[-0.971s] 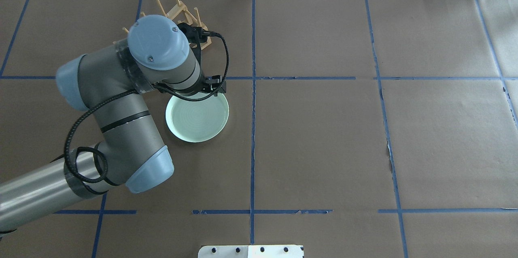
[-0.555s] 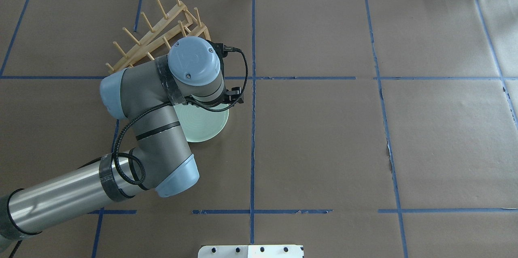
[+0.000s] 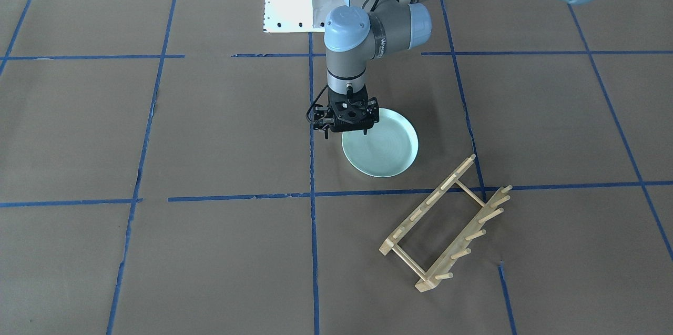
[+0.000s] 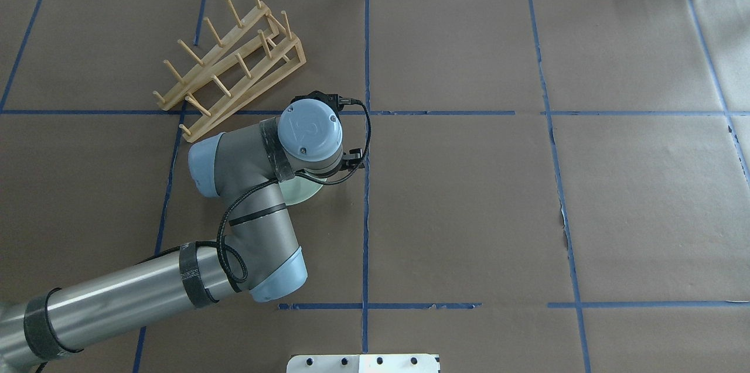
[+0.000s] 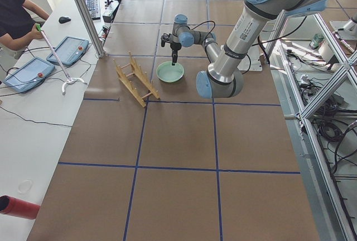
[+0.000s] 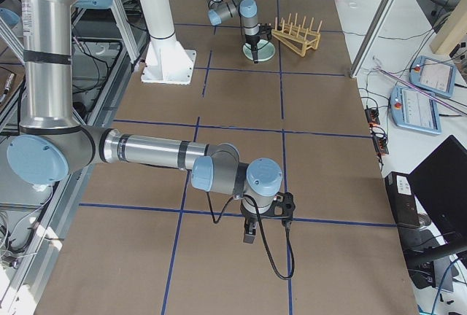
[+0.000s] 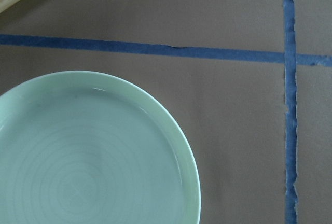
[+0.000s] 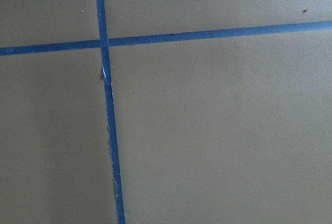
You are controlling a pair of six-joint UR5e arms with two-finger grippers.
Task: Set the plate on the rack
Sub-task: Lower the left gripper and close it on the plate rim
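The left gripper [image 3: 346,133] is pointing straight down at the plate [image 3: 386,152], over its edge on the robot's right. Its jaws are standing apart and gripping nothing: one finger is hanging outside the rim, the other over the plate's inside. Whether either is touching the plate, I cannot tell. The plate is lying flat on the table [image 3: 210,130], near the rack [image 3: 447,224] but apart from it. The right gripper [image 6: 248,233] is hovering low over crossing blue tape [image 8: 106,105], well apart from all this; whether it is open or closed, I cannot tell.
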